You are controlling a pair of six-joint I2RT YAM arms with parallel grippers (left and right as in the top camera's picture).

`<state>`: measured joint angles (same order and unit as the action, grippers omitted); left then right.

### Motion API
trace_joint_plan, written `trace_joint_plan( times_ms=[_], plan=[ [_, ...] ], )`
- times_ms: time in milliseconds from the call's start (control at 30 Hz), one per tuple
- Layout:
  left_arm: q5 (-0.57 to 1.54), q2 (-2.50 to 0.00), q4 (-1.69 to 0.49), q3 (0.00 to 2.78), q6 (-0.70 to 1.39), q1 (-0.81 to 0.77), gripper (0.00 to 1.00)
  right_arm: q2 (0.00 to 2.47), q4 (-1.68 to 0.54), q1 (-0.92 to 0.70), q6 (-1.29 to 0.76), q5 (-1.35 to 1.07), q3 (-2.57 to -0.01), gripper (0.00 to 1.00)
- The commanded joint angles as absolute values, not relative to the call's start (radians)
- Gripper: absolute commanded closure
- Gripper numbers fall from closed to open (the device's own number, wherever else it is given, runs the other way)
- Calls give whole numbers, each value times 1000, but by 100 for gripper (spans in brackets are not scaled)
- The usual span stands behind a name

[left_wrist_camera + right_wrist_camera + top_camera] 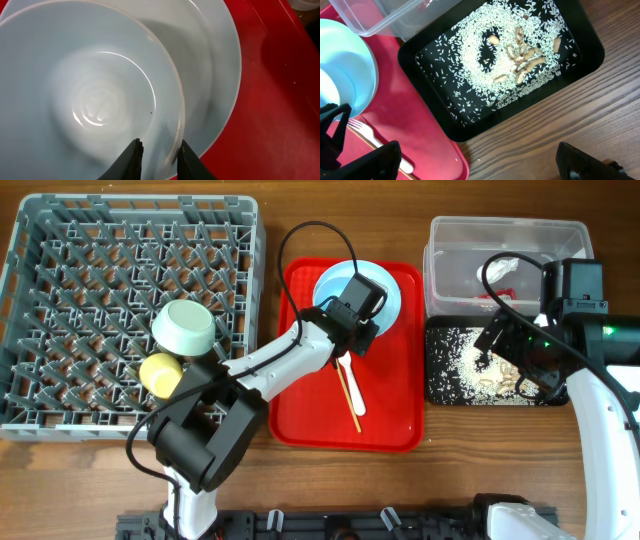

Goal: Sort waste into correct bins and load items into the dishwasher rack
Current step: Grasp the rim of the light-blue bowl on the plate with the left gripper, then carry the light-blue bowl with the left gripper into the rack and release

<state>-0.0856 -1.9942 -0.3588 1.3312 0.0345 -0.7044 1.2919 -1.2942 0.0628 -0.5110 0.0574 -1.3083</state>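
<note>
A pale blue bowl (333, 282) (90, 75) sits on a pale blue plate (397, 295) (215, 65) on the red tray. My left gripper (352, 332) (160, 157) is closing on the bowl's near rim, one finger inside and one outside. A white fork (353, 385) (360, 127) and a chopstick (349, 402) lie on the red tray. My right gripper (512, 370) (480, 160) is open and empty above the black tray (436, 385) (585, 40), which holds rice (480, 70) and beige scraps (522, 55). The clear tub (450, 240) (380, 20) holds the tissue (503, 268) and the wrapper.
The grey rack (60, 240) at the left holds a pale green bowl (188, 327) and a yellow cup (160, 373). The red tray (390, 420) (280, 100) (420, 130) lies between the rack and the bins. The rice grains lie in the black tray.
</note>
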Motion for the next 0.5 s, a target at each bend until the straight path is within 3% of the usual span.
trace_joint_plan(
  times_ms=[0, 167, 333, 467],
  plan=[
    [-116, -2027, -363, 1343, 30, -702, 76, 1294, -1296, 67, -498, 69, -1327, 0],
    [-137, -2041, -374, 1343, 30, -702, 78, 1294, -1296, 67, -497, 66, -1327, 0],
    [-191, -2034, -374, 1343, 30, -702, 96, 1294, -1299, 67, -497, 66, -1327, 0],
    [-196, -1997, -377, 1343, 30, -702, 96, 1294, -1300, 67, -497, 66, -1327, 0]
  ],
)
